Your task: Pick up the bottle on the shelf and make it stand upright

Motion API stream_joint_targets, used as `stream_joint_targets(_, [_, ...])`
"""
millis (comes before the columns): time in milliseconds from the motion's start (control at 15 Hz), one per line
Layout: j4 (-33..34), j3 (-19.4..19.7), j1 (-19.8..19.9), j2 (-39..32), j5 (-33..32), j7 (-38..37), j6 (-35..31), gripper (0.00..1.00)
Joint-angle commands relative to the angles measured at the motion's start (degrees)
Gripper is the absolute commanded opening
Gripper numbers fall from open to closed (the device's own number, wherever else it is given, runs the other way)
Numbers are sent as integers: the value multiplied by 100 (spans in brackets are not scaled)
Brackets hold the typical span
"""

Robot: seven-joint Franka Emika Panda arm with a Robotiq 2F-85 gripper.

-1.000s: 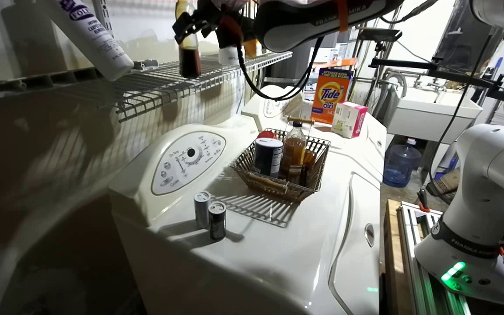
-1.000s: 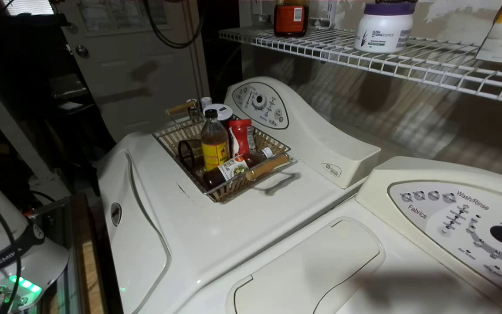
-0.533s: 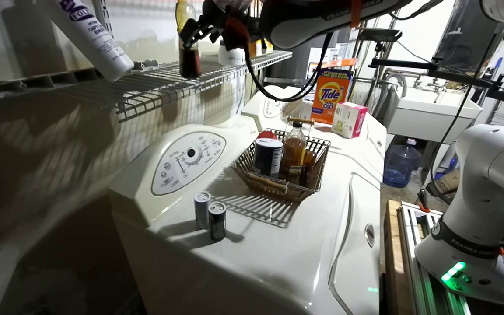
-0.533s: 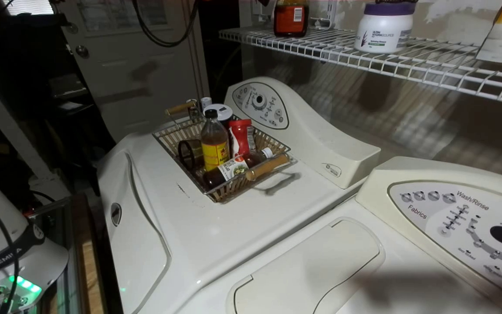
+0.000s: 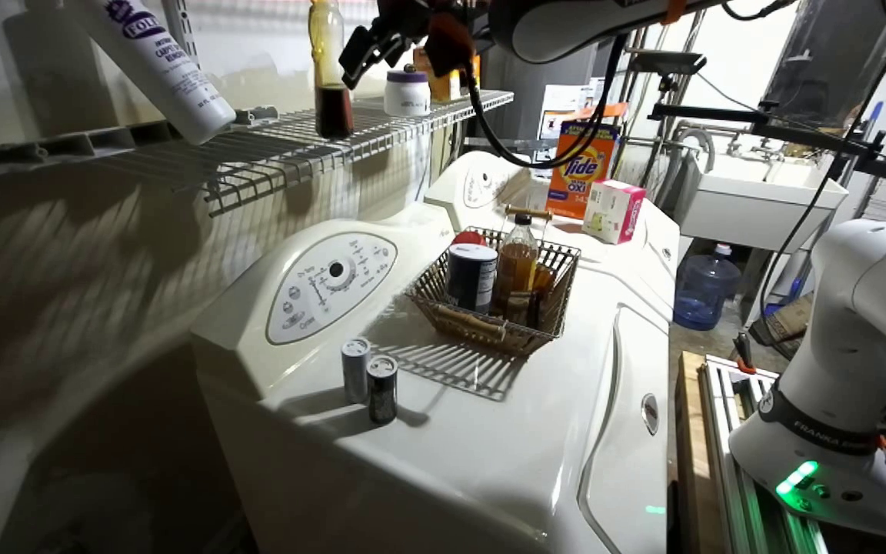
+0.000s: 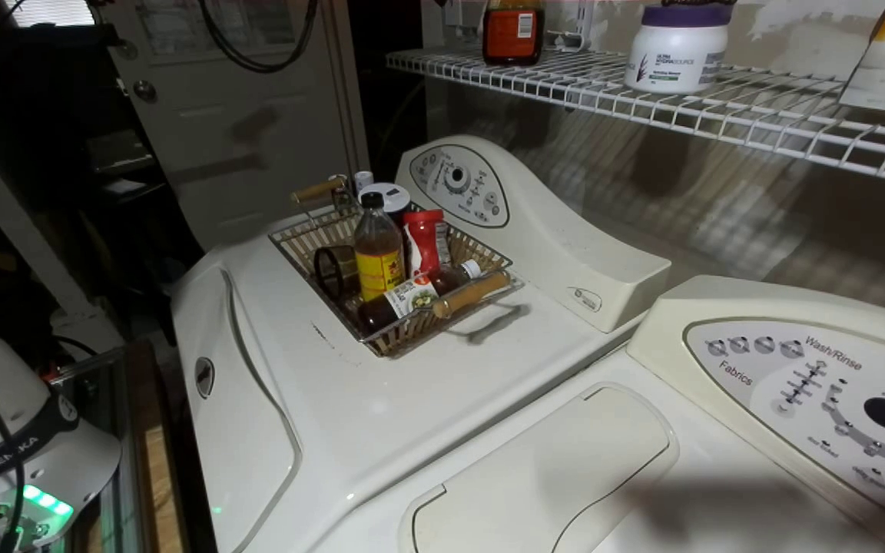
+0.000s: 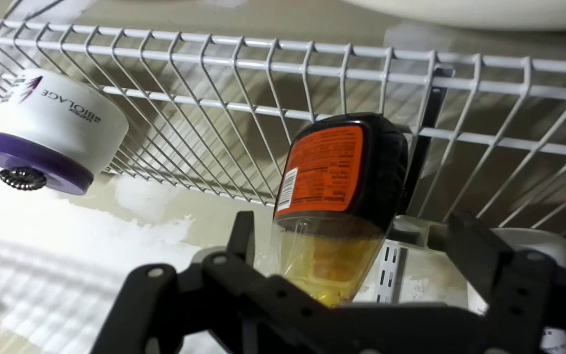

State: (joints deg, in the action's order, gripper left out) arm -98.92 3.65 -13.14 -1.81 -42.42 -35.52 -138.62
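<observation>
the wide-spread claw [image 7: 352, 236] has drawn back from the bottle [image 5: 334, 111], standing upright on the shelf [image 5: 381, 128].

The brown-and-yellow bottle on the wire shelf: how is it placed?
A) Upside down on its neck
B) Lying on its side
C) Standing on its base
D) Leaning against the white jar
C: in an exterior view the bottle rests dark end down on the shelf, its yellowish part pointing up.
</observation>
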Motion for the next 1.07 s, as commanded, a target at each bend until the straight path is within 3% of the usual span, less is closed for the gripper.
stream_joint_targets(0, [-399,-361,350,520,140,696,212,100])
stream_joint_targets(600, [-993,-677,639,1547,1609,2507,318,100])
stream_joint_targets(1000, [-1461,-715,728,2271,1837,3593,600,100])
